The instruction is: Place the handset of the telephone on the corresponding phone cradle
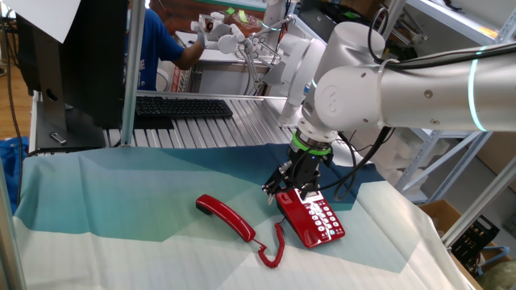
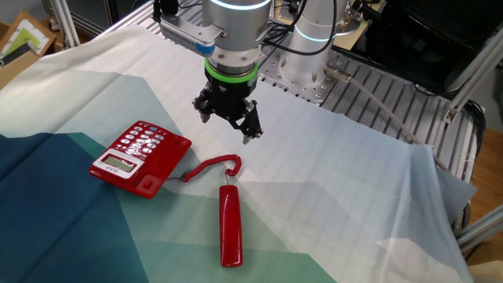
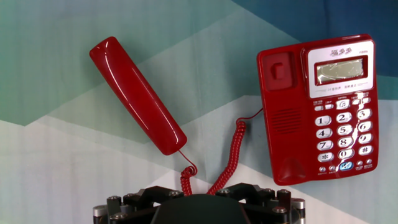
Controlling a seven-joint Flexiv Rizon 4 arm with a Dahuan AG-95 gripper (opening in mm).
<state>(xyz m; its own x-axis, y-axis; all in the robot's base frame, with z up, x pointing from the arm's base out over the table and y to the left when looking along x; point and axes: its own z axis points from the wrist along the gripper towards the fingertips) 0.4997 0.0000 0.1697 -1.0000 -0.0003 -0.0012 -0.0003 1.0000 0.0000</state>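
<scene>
The red handset [image 1: 226,217] [image 2: 229,226] [image 3: 137,96] lies flat on the cloth, off the telephone. Its coiled cord [image 3: 233,155] [image 2: 212,167] runs to the red telephone [image 1: 310,219] [image 2: 137,157] [image 3: 317,106], which has white buttons and a small display. The phone cradle [image 3: 285,118] [image 2: 161,177] is the bare red strip beside the buttons, with nothing on it. My gripper [image 1: 284,189] [image 2: 228,124] hangs open and empty above the cloth, over the cord between phone and handset, touching neither. In the hand view the gripper's black base and spread fingers show at the bottom edge.
A teal and white cloth [image 1: 121,201] covers the table. A black keyboard [image 1: 181,106] and a dark monitor [image 1: 72,56] stand at the back on the slatted metal top. A person in blue [image 1: 161,40] is behind them. A cardboard box [image 2: 20,35] sits beyond one corner.
</scene>
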